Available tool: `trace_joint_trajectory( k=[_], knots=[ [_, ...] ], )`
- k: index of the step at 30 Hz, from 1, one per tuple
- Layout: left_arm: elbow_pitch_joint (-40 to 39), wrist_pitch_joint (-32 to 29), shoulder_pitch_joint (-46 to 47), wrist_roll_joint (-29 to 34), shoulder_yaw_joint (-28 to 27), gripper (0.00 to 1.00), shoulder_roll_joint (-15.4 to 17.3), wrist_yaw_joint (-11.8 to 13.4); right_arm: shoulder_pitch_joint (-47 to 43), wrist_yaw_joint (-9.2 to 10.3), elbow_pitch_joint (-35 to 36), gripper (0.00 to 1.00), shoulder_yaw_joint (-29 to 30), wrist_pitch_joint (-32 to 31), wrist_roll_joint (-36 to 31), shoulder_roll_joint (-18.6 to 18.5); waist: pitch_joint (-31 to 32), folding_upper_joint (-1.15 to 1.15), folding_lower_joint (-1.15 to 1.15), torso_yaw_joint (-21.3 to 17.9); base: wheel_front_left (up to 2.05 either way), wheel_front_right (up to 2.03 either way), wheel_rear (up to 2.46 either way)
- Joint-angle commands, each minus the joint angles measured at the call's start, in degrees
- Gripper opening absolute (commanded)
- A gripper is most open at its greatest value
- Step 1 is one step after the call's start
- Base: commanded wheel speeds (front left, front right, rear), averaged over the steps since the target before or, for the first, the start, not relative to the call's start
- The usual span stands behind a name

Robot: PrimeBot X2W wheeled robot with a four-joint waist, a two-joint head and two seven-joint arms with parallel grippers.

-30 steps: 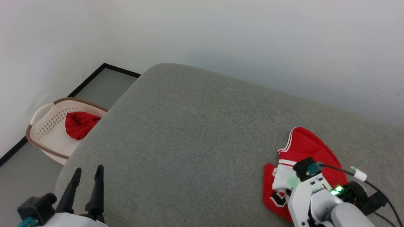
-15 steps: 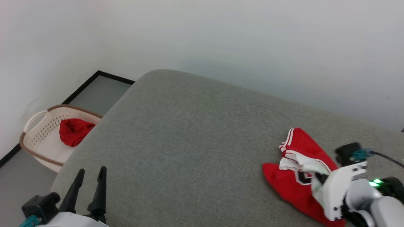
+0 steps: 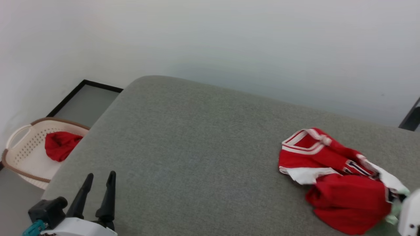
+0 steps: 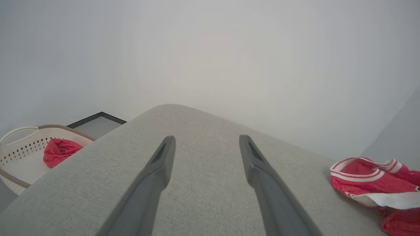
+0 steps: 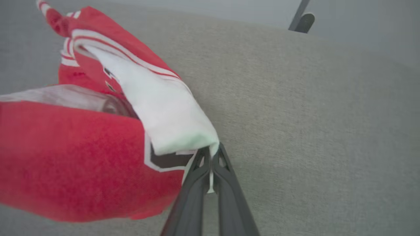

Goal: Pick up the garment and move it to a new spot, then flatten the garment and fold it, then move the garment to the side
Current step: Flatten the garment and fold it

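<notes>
The right gripper (image 5: 211,153) has its two long dark fingers pressed together on a white sleeve edge of the garment (image 5: 75,154), a red jersey-style T-shirt with white short sleeves and red-and-white striped trim; the pinch is thin and sits right at the tips. From those tips, in the right wrist view, the cloth fans out toward 9 and 11 o'clock, bunched rather than flat, with part of a black white-outlined letter showing. In the head view the garment (image 3: 344,193) lies crumpled on the wide grey woven cushion (image 3: 197,147), its long axis running from the striped trim at 10 o'clock down to the held end at 4 o'clock. The left gripper (image 3: 101,176) hovers with its fingers spread wide and nothing between them, well apart from the shirt, which lies at about 3 o'clock from it. The right arm is plainly the nearer, so the carry to a new spot looks to be its job. At 9 o'clock, off the cushion, a cream perforated basket (image 3: 23,151) holds a plain red cloth (image 3: 60,149)
</notes>
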State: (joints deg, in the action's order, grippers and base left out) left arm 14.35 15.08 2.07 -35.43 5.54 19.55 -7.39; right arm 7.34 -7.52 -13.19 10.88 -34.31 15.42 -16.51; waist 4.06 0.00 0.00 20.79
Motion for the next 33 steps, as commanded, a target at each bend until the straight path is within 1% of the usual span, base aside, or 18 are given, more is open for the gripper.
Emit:
trace_joint_trajectory(
  k=[1,7,12,14,15,18,22,28,33],
  knots=[
    [0.2,-0.02,0.46,-0.34,0.25,1.0,-0.23,-0.13,-1.0,0.06,-1.34,0.0,2.68,0.62,-1.0,0.23,-0.74,0.0,0.0,-0.93,0.0,0.0,0.0],
    [0.33,0.03,1.22,-0.33,0.67,1.0,-0.41,-0.15,-1.09,0.06,-6.81,0.0,8.6,3.79,-4.79,0.62,-2.14,0.0,0.0,-2.34,0.0,0.0,0.0],
    [0.59,0.04,1.4,-0.46,0.98,1.0,-0.27,-0.15,0.89,0.06,-10.78,0.0,9.76,6.28,-6.54,1.37,-2.78,0.0,0.0,-3.32,0.0,0.0,0.0],
    [0.67,0.04,1.57,-0.52,1.22,1.0,-0.14,-0.15,1.81,0.06,-12.17,0.53,9.53,7.86,-7.48,1.27,-3.05,0.0,0.0,-3.86,0.0,0.0,0.0],
    [0.74,0.04,1.78,-0.66,1.4,1.0,0.0,-0.15,2.94,0.06,-13.28,1.0,8.7,9.24,-7.61,1.41,-3.2,0.0,0.0,-4.5,0.0,0.0,0.0],
    [0.71,0.03,1.8,-0.71,1.74,1.0,0.18,-0.16,3.95,0.06,-13.55,1.0,7.67,10.21,-7.34,1.59,-3.19,0.0,0.0,-5.19,0.0,0.0,0.0],
    [0.38,0.03,1.98,-0.84,1.65,1.0,0.58,-0.15,4.94,0.06,-11.37,1.0,4.52,12.74,-6.62,0.74,-3.37,0.0,0.0,-6.76,0.0,0.0,0.0],
    [-0.42,0.04,2.14,-1.03,1.23,1.0,1.18,-0.05,3.86,0.05,-5.95,1.0,-0.79,17.63,-4.05,-0.65,-3.67,0.0,0.0,-9.65,0.0,0.0,0.0],
    [-1.83,-0.12,2.33,-1.23,1.42,1.0,1.62,0.0,1.59,0.06,-0.61,1.0,-4.47,23.04,-4.01,-1.22,-3.66,0.0,0.0,-11.76,0.0,0.0,0.0]
  ],
)
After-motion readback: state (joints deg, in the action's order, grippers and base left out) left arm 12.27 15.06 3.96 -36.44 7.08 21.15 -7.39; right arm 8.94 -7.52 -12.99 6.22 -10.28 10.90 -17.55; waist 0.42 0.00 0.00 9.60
